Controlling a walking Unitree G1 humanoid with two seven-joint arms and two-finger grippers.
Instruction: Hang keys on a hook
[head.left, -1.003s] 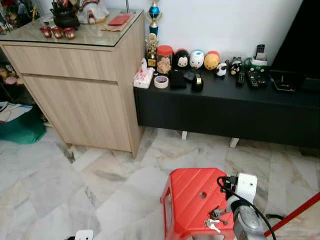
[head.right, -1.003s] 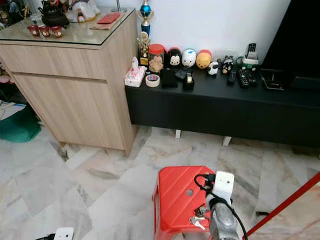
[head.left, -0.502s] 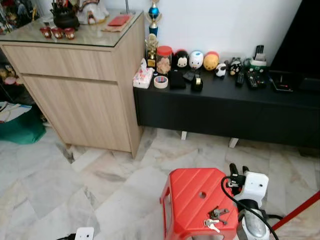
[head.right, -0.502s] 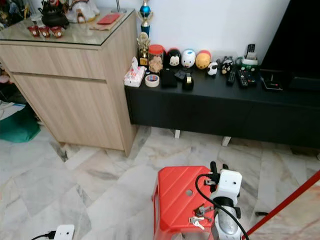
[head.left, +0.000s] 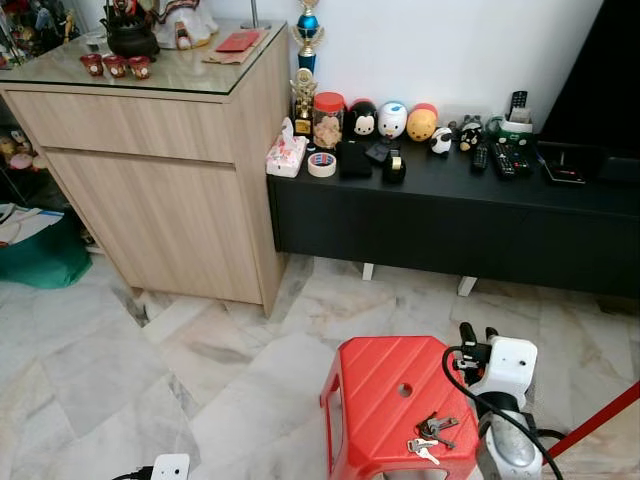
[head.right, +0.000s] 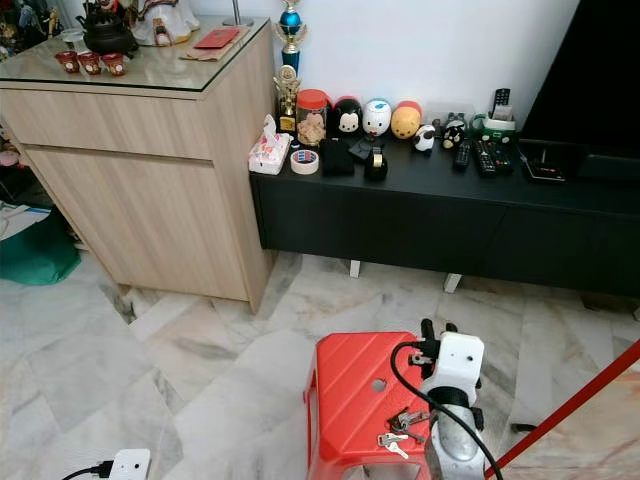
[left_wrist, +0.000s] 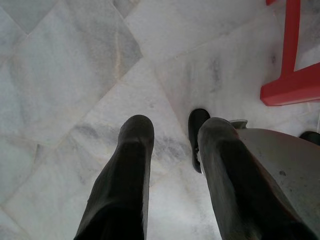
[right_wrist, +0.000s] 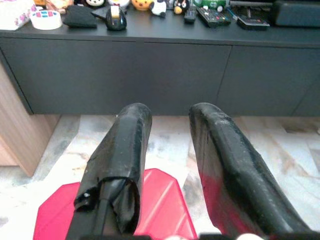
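A small bunch of keys (head.left: 428, 436) lies on the near right part of a red plastic stool (head.left: 385, 385) on the marble floor. My right gripper (head.left: 477, 333) hangs just past the stool's right edge, beyond the keys and apart from them, fingers pointing toward the black console. In the right wrist view this gripper (right_wrist: 167, 112) is open with nothing between its fingers, and the stool's top (right_wrist: 160, 202) lies below. My left gripper (left_wrist: 170, 132) hangs open and idle over bare floor, near a stool leg (left_wrist: 292, 85).
A wooden cabinet (head.left: 160, 170) stands at the back left. A low black console (head.left: 450, 215) runs along the wall, carrying figurines, tape and remotes. A red pole (head.left: 600, 425) crosses the bottom right corner. The white housing on my left arm shows at the bottom left; a green bag (head.left: 40, 255) sits far left.
My right gripper has risen and turned to point away from me. The keys lie where they were on the stool.
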